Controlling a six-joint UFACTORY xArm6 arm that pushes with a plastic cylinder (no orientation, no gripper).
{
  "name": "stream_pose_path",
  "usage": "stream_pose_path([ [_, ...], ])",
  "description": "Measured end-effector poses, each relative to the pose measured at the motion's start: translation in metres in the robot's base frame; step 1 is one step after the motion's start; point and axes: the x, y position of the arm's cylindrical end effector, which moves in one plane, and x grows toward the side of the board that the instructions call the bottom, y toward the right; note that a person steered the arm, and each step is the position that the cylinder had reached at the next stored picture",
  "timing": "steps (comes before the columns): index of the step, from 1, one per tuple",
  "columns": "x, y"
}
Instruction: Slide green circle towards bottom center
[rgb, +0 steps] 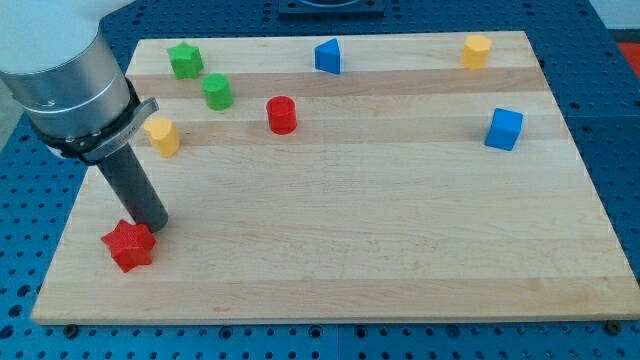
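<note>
The green circle (217, 91) is a short green cylinder near the view's top left of the wooden board (340, 230). My tip (152, 226) is far below it, near the board's left edge at the view's lower left. It touches or almost touches the upper right of a red star-shaped block (129, 245). The rod rises up and left to the grey arm body.
A green star-shaped block (184, 60) lies just up-left of the green circle. A yellow block (162, 135) is below-left of it, a red cylinder (282, 115) to its right. A blue triangular block (328, 56), a yellow block (477, 50) and a blue cube (504, 129) lie further right.
</note>
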Motion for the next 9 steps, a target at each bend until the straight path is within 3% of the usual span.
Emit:
stream_pose_path([
  [4,0.011,0.000],
  [9,-0.104,0.061],
])
